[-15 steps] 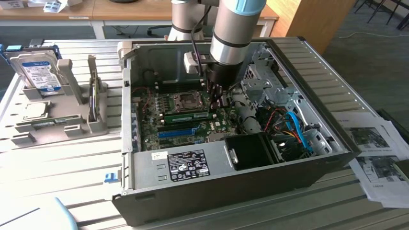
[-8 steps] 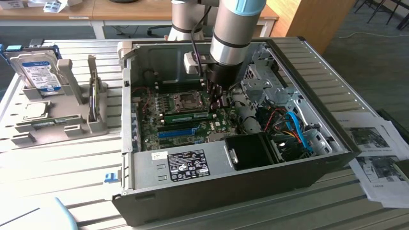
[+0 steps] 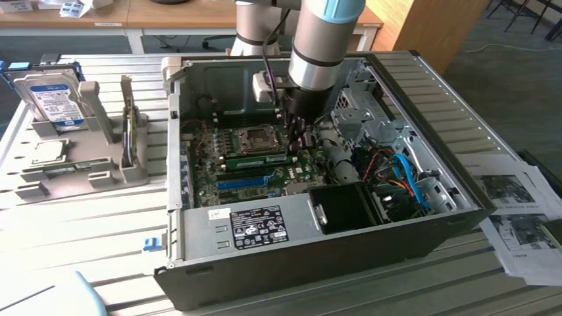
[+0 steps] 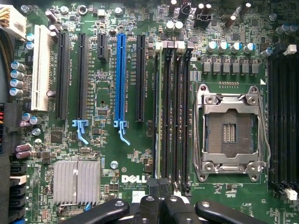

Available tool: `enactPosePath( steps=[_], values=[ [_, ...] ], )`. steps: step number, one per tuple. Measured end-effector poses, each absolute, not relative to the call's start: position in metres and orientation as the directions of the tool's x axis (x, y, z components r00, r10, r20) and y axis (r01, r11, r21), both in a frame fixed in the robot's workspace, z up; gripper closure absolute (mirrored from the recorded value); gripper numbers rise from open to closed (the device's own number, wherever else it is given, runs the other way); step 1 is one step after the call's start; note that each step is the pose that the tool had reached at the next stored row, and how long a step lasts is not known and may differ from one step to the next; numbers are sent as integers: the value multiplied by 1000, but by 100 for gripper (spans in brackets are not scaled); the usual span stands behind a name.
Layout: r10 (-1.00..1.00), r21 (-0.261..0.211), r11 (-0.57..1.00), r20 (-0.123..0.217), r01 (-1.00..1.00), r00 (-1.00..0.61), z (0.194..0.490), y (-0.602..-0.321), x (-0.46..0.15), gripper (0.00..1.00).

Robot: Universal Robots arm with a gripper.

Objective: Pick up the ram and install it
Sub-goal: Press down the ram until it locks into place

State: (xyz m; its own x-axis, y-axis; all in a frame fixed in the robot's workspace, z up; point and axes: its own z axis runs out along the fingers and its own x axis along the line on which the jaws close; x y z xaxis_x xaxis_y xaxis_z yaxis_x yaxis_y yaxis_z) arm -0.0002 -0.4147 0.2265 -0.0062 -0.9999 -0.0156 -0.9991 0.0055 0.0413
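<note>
Pressing one ram, one closed claw.

Arm vertical, gripper pointing down, jaws closed.

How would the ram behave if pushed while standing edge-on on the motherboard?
The ram looks like a thin flat board: probably stiff lengthwise, yet fragile under sideways force. Standing on its narrow edge, it may tilt if pushed off-centre. Likely light.
</note>
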Motion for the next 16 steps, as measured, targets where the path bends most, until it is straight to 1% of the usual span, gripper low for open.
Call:
enactPosePath(
  steps=[16],
  values=[
    [-1000, 41, 6, -15, -999, -6, 224, -415, 0, 91]
  ],
)
